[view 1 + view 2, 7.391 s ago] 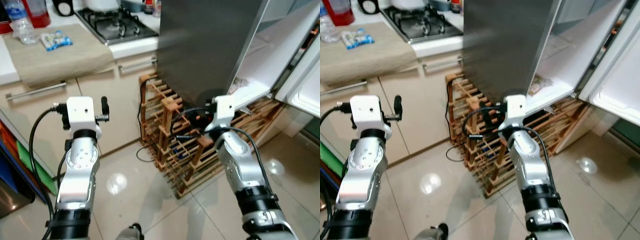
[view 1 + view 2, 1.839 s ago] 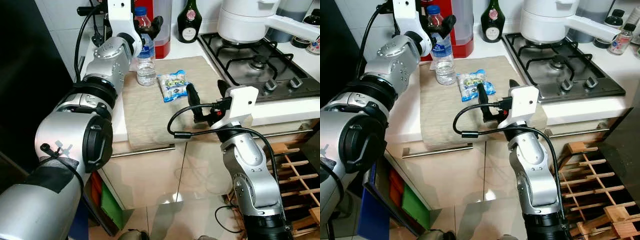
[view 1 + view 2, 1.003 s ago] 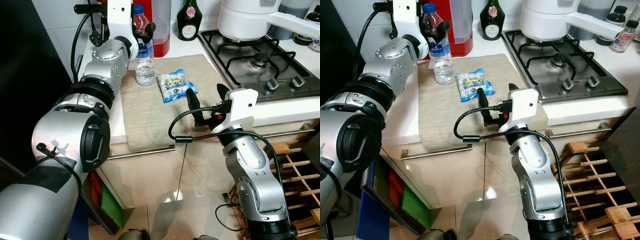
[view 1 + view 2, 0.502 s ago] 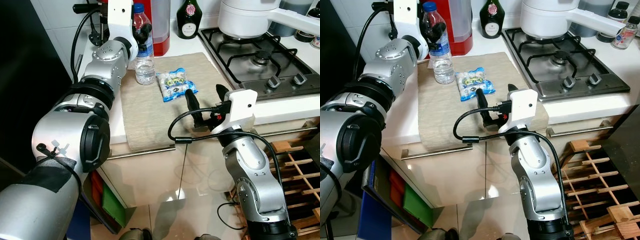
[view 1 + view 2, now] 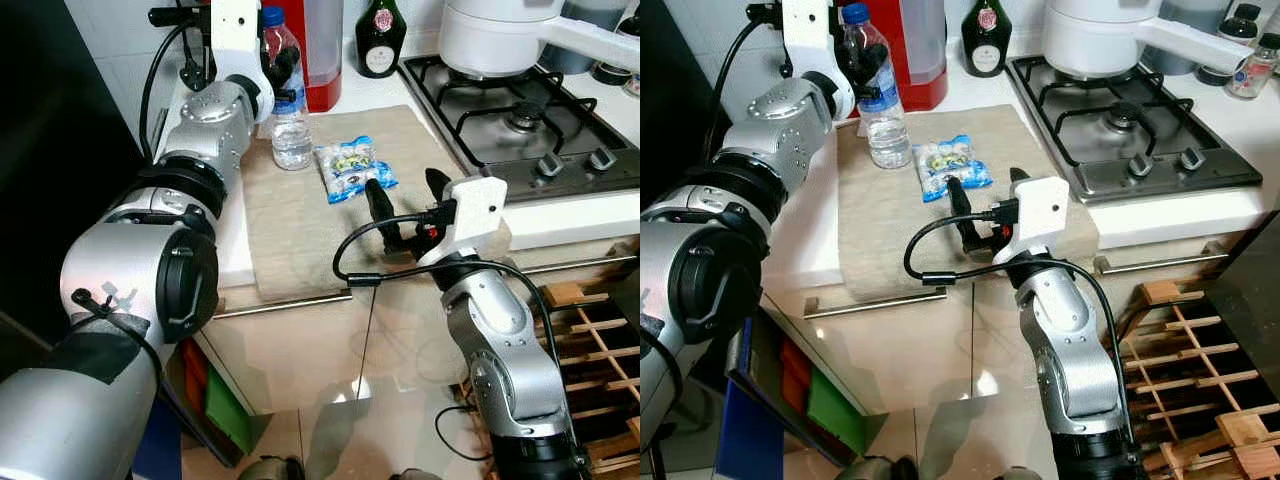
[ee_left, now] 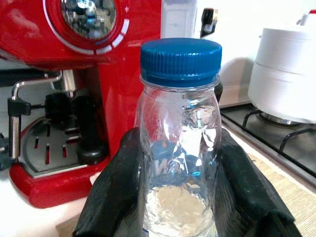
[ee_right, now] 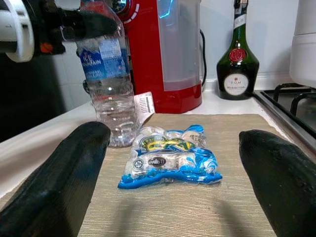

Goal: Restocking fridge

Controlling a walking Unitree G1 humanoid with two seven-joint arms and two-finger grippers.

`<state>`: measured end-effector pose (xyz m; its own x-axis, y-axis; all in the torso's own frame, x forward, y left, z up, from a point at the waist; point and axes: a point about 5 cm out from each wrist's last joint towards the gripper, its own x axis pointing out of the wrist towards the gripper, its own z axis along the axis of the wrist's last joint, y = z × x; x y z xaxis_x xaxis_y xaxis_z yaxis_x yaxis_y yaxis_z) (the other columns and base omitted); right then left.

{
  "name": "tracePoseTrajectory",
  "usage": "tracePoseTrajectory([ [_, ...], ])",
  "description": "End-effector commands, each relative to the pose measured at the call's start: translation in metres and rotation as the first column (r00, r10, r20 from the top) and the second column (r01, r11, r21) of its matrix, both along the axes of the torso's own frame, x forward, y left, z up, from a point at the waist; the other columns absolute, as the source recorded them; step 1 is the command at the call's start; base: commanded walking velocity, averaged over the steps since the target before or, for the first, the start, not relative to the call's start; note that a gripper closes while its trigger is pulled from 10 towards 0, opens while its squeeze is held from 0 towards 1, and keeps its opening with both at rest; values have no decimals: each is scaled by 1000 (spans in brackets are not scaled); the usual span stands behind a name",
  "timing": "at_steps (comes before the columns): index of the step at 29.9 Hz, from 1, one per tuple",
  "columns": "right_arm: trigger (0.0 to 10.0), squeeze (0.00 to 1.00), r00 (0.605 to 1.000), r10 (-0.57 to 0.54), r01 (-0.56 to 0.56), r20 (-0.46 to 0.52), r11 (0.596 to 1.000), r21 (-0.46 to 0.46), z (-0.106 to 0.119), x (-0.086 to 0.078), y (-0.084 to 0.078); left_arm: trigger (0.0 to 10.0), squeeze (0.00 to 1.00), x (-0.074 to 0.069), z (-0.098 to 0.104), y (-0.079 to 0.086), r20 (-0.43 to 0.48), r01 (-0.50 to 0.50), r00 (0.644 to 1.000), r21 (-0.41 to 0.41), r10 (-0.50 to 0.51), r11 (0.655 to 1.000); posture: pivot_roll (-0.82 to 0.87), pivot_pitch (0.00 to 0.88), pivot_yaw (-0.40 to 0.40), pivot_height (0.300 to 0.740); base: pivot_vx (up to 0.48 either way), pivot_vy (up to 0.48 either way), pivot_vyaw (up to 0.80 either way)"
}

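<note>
A clear water bottle (image 5: 290,125) with a blue cap stands at the back left of a beige mat (image 5: 300,235) on the counter. My left gripper (image 5: 283,62) is shut on its upper part, a black finger pressed to each side of the water bottle (image 6: 180,148). A blue snack packet (image 5: 352,168) lies flat on the mat just right of the bottle. My right gripper (image 5: 405,195) hovers open over the mat's front part. It points at the snack packet (image 7: 170,155), a short way off, and holds nothing.
A red coffee machine (image 6: 64,74) stands right behind the bottle, and a dark green bottle (image 5: 376,45) beside it. A gas hob (image 5: 520,110) with a white pot (image 5: 500,35) lies to the right. A wooden wine rack (image 5: 595,330) stands on the floor at lower right.
The view has turned from the fridge and wine rack to the counter. Over the last second my left fingers closed in on the bottle, and the right gripper crept towards the packet.
</note>
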<state>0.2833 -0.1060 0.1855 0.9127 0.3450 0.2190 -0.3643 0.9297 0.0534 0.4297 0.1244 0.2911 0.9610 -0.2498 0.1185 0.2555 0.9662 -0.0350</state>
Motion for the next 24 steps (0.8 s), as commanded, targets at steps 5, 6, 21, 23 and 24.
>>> tracePoseTrajectory([
  [5,10000,1000,999,-40,39,24,999,14,3,7,-6,0,0,-7,55,10,266,27,964,4,-27,1000,-189,0,88,740,0,0,0],
  [6,10000,1000,999,-48,48,25,999,12,3,9,-8,0,0,-9,63,10,306,38,951,7,-38,999,-185,0,85,740,0,0,0],
  [21,10000,1000,937,-325,329,132,944,-17,21,46,-43,10000,0,-54,34,43,538,-85,842,62,39,994,-26,0,-26,740,0,0,0],
  [23,10000,1000,932,-338,342,130,940,-7,20,48,-45,10000,0,-59,26,42,518,-107,853,55,64,993,-23,0,-31,740,0,0,0],
  [24,10000,1000,934,-332,336,129,942,-9,19,49,-45,10000,0,-62,21,41,502,-118,861,48,78,992,-24,0,-32,740,0,0,0],
])
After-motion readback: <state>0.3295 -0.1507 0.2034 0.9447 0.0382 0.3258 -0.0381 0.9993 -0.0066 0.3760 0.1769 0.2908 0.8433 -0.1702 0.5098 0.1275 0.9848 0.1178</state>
